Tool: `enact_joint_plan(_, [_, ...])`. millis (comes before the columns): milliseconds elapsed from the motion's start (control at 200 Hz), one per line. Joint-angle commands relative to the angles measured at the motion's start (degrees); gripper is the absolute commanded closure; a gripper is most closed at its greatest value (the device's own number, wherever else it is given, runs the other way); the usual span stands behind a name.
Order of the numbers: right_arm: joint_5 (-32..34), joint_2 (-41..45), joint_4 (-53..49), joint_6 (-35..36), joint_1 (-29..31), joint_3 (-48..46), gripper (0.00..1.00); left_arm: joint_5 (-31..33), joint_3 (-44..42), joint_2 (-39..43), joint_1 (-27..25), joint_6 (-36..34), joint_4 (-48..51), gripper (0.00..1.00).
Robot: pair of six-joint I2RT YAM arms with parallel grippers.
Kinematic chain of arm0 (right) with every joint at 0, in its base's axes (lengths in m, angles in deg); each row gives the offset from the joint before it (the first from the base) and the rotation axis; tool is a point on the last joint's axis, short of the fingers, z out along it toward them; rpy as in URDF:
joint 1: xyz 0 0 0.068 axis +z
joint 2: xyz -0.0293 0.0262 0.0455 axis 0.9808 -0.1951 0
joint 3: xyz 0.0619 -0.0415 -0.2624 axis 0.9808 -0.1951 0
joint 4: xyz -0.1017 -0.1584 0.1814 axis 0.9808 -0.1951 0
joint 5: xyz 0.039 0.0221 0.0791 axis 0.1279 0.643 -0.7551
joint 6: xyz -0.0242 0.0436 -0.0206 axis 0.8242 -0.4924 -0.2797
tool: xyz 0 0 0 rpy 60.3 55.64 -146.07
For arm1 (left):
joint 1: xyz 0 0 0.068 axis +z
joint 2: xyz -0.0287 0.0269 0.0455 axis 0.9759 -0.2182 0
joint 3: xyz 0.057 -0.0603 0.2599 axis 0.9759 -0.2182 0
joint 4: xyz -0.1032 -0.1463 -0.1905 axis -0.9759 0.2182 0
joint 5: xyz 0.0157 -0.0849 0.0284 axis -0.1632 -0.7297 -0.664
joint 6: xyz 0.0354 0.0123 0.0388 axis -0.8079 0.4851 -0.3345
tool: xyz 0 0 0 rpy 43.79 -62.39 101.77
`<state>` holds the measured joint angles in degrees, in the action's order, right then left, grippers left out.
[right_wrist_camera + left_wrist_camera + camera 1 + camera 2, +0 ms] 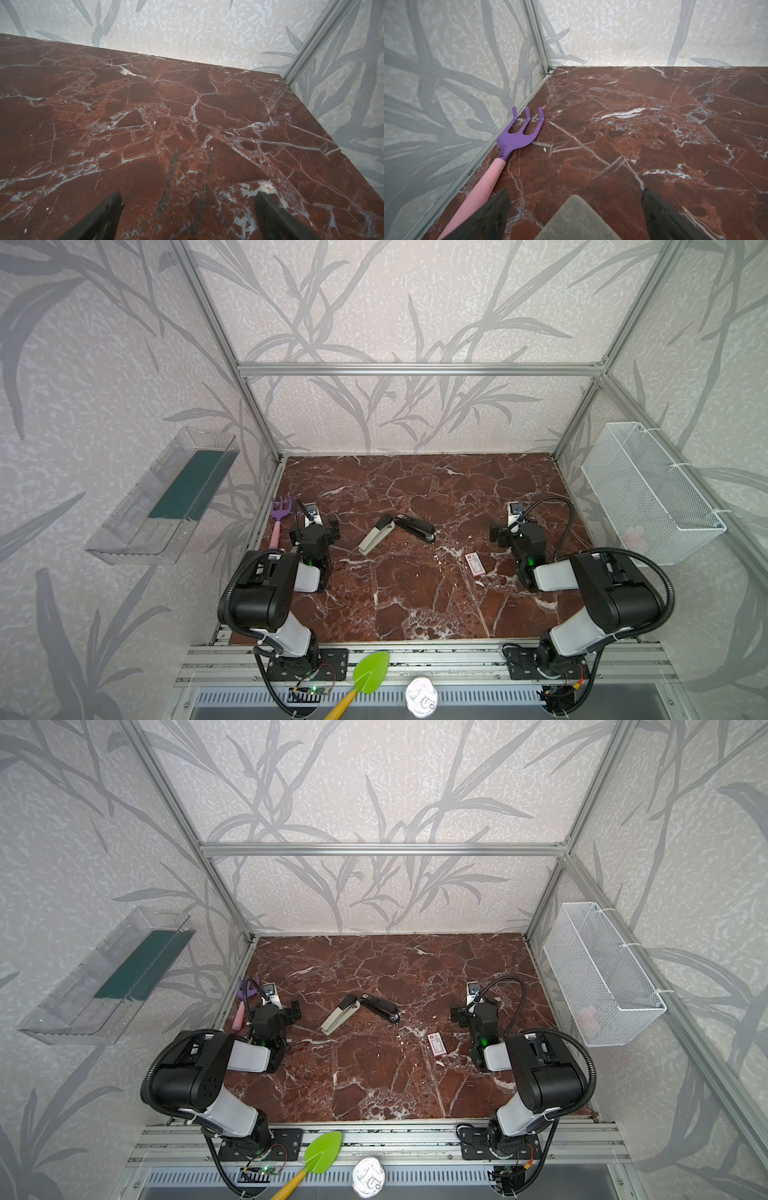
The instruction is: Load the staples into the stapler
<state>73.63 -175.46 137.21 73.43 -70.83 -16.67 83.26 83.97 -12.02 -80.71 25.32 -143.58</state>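
Left gripper (pixel 314 529) and right gripper (pixel 515 533) hang open and empty by the tabletop's (pixel 415 605) side edges. You likely have them parked clear of stapler (pixel 415 526) and staples (pixel 475 564).

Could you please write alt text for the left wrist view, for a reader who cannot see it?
A toy rake with a purple head and pink handle lies on the red-brown marble table, along the foot of the patterned wall. The left hand is open, its black fingers spread wide.
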Motion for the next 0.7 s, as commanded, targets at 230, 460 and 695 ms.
enact_joint_plan(230, [-0.5,0.5,-0.1,0.3,0.1,1.1,0.01,-0.4,1.7,1.4,1.2,2.1,2.8,0.01])
enact_joint_plan(460, [-0.6,11.7,-12.1,1.4,0.8,3.0,0.01,2.7,9.7,9.4,1.2,2.9,23.9,0.01])
enact_joint_plan(695, [1.3,23.7,-28.8,-12.7,1.0,8.4,0.01,2.6,15.2,18.4,2.4,18.9,38.8,0.01])
